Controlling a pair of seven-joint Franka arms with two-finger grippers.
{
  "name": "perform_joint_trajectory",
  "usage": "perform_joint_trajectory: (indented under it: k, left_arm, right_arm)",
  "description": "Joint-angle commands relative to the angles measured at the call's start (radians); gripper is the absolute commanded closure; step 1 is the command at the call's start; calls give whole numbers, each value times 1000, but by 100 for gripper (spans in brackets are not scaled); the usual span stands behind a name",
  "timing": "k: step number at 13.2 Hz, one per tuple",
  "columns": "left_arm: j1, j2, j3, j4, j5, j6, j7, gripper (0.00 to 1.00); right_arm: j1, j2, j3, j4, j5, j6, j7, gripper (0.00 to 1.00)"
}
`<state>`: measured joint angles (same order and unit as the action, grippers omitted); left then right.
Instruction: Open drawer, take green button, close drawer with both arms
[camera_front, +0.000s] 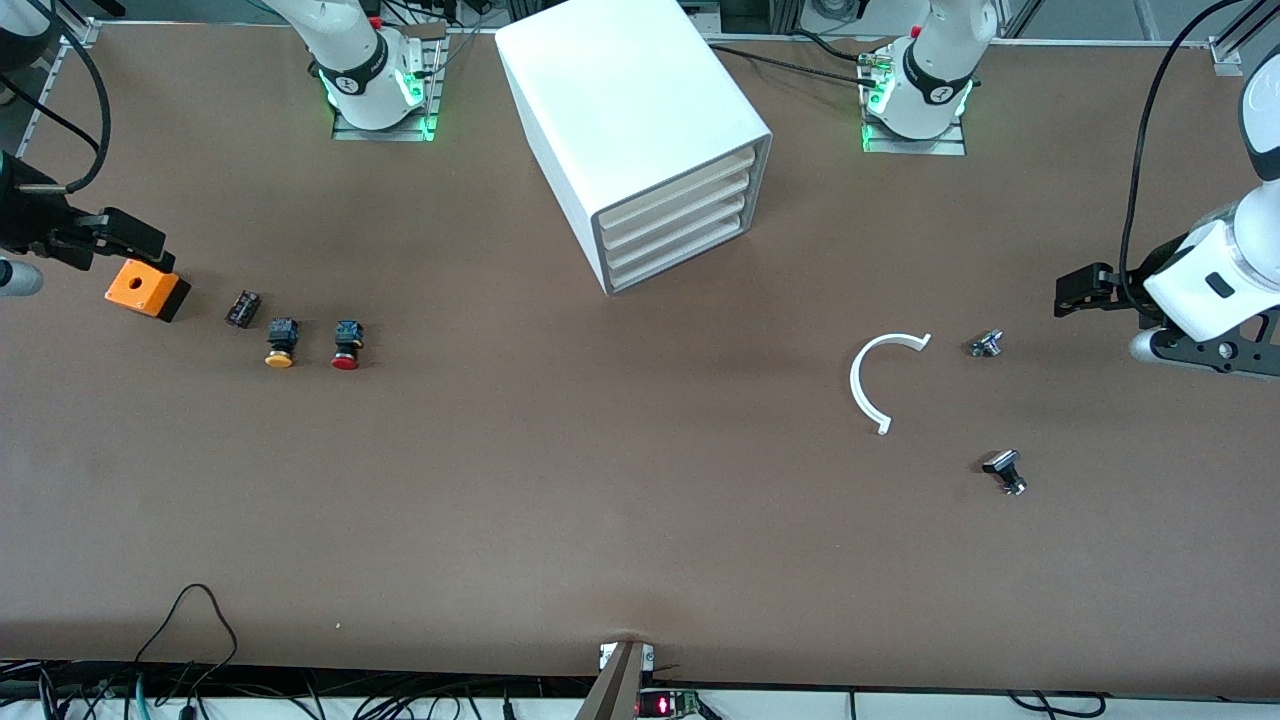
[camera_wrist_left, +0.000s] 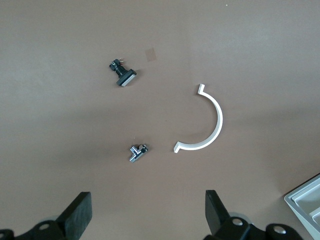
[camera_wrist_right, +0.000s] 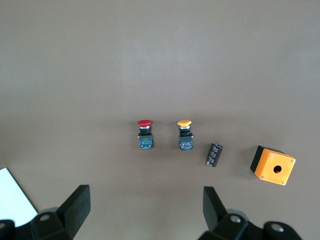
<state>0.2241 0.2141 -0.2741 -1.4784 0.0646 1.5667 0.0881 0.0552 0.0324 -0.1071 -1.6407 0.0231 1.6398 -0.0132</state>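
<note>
The white cabinet (camera_front: 620, 110) stands at the table's robot side, between the two bases. Its four trays are all pushed in; the drawer (camera_front: 675, 263) is the lowest one. The green-capped button is not in view. My left gripper (camera_front: 1075, 293) hangs open and empty over the left arm's end of the table; the left wrist view shows its gripper (camera_wrist_left: 148, 212) with nothing between the jaws. My right gripper (camera_front: 150, 250) hangs open and empty over the right arm's end, above an orange box (camera_front: 147, 289); the right wrist view shows the gripper (camera_wrist_right: 147, 207) empty too.
Beside the orange box lie a small black cylinder (camera_front: 242, 308), a yellow-capped button (camera_front: 281, 342) and a red-capped button (camera_front: 347, 345). Near the left arm's end lie a white C-shaped strip (camera_front: 868, 380), a small metal part (camera_front: 987, 344) and a black-headed part (camera_front: 1005, 470).
</note>
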Motion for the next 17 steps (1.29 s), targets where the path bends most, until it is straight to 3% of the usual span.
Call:
perform_joint_trajectory:
  k: [1,17]
  left_arm:
    - [12,-4,-7,7,-22,-11,24,0]
    - [11,2,-5,20,-31,-5,18,0]
  right_arm:
    - [-8,-29,9,-28,-3,8,-4,0]
    - [-8,-29,9,-28,-2,14,-4,0]
